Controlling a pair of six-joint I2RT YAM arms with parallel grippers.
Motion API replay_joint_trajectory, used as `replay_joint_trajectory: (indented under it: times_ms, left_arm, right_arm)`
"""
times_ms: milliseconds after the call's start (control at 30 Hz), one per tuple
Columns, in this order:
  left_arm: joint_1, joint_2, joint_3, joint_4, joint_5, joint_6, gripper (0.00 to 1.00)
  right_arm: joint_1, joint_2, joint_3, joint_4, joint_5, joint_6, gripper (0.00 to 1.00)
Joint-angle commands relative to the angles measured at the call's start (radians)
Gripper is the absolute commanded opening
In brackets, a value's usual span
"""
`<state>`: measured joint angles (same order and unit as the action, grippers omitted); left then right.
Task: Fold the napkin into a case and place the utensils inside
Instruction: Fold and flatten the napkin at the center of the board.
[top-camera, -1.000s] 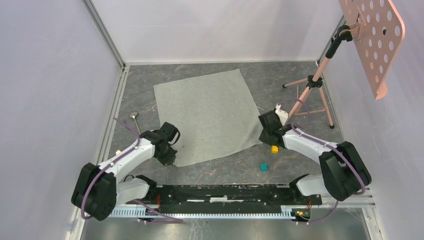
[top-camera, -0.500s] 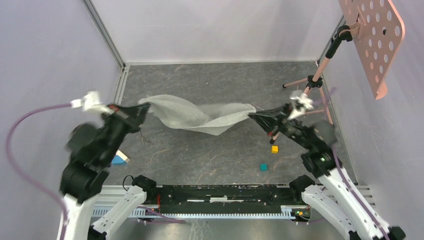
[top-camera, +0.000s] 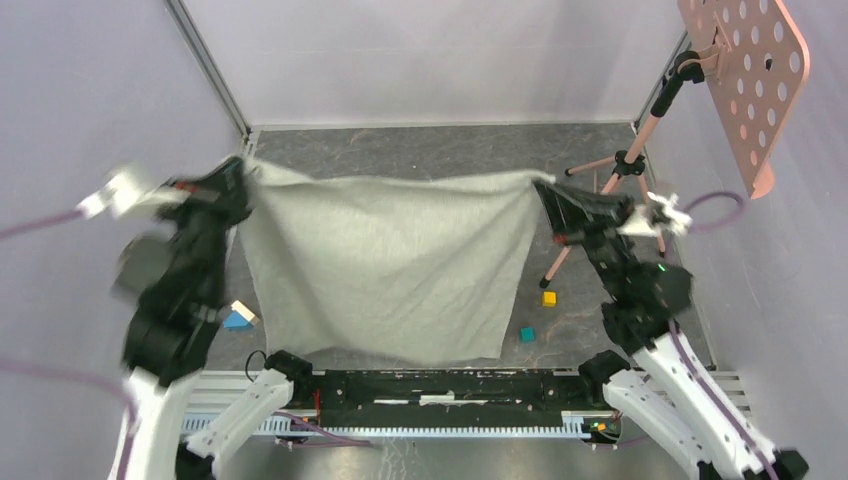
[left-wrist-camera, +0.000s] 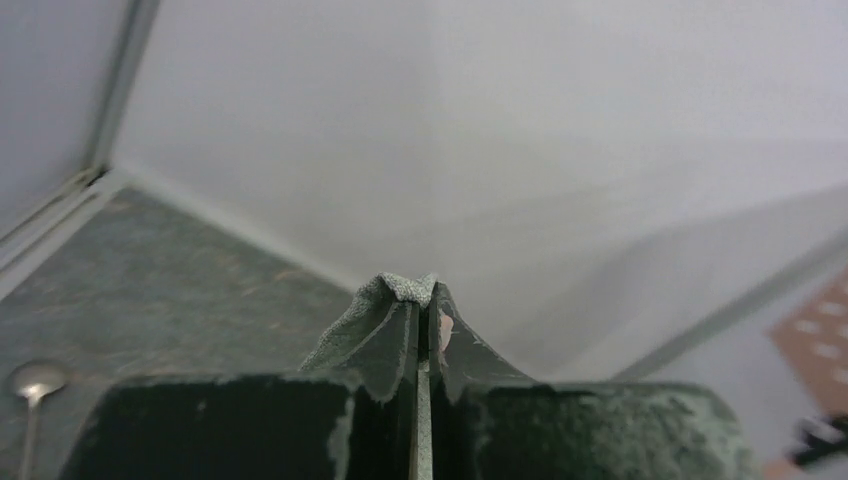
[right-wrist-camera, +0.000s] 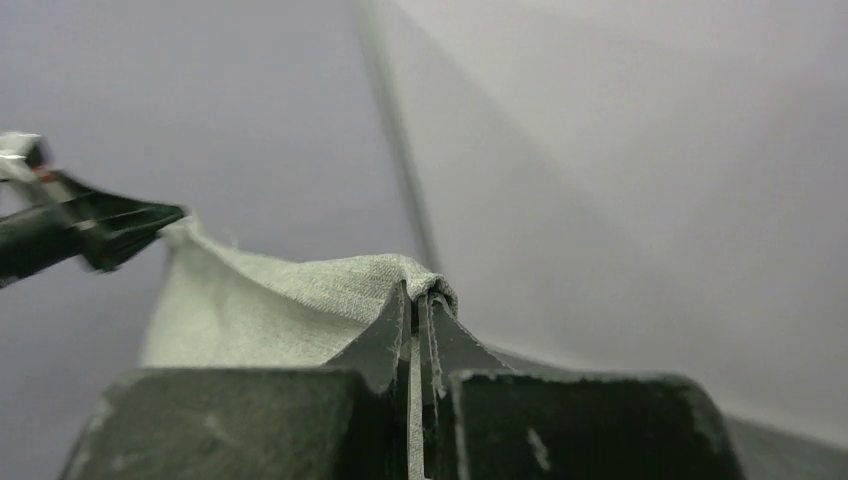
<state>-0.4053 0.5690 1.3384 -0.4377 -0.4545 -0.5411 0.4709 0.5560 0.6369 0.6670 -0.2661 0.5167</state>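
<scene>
Holding the napkin (top-camera: 385, 265) up like a curtain, with its loose hem hanging toward the near edge and its two upper corners pinched high above the tabletop (top-camera: 440, 150). Seemingly shaking the cloth out flat ahead of the first fold. Best done by keeping both corners level and the top edge taut, lowering so the free hem touches down first, then drawing the corners away to lay the rest smooth, letting go only once flat. Worth steering clear of the teal cube (top-camera: 527, 334) and yellow cube (top-camera: 549, 298) just beside the cloth's right edge, and the blue-and-white block (top-camera: 238, 319) by its left edge, to avoid draping over them. Left fingers (left-wrist-camera: 400, 318) clamped shut on one corner, a nub of fabric poking out at the tips; right fingers (right-wrist-camera: 392, 325) likewise closed tight on the opposite corner. Spoon (left-wrist-camera: 35, 382) lying on the tabletop, seen only from the left wrist; fork not made out. Farther back, a pink tripod stand (top-camera: 640, 165) carrying a perforated board (top-camera: 745, 70). No brands, labels or readable writing anywhere.
</scene>
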Motion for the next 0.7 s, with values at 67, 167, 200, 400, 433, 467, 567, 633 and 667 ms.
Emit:
replay_joint_trajectory:
  times_ms: [67,167,200,400,433,467,567,633,667]
  left_arm:
    - [0.042,0.504,0.004,0.042,-0.296,0.062,0.02]
    - [0.16,0.738,0.071,0.018,-0.102,-0.035,0.02]
    - [0.176,0.798,0.081,0.044,-0.08,-0.042,0.02]
    - [0.284,1.147,0.145,0.207,0.077,-0.061,0.02]
    - [0.304,1.195,0.163,0.237,0.147,-0.066,0.02]
    - [0.319,1.245,0.185,0.258,0.206,-0.064,0.02]
    - [0.355,1.356,0.247,0.263,0.357,-0.058,0.02]
    - [0.378,1.394,0.263,0.261,0.423,-0.062,0.02]
    - [0.391,1.402,0.265,0.255,0.449,-0.069,0.02]
  right_arm:
    - [0.0,0.371,0.029,-0.071,0.635,-0.201,0.01]
    - [-0.006,0.603,0.115,-0.034,0.772,-0.302,0.01]
    - [-0.007,0.67,0.144,0.002,0.78,-0.335,0.01]
    - [-0.036,1.093,0.318,0.098,0.759,-0.393,0.0]
    - [-0.041,1.14,0.357,0.09,0.731,-0.394,0.01]
    - [-0.044,1.19,0.392,0.075,0.712,-0.385,0.0]
    - [-0.045,1.297,0.499,0.007,0.604,-0.391,0.0]
    - [-0.045,1.329,0.534,-0.028,0.544,-0.394,0.0]
    - [-0.046,1.335,0.537,-0.037,0.531,-0.394,0.0]
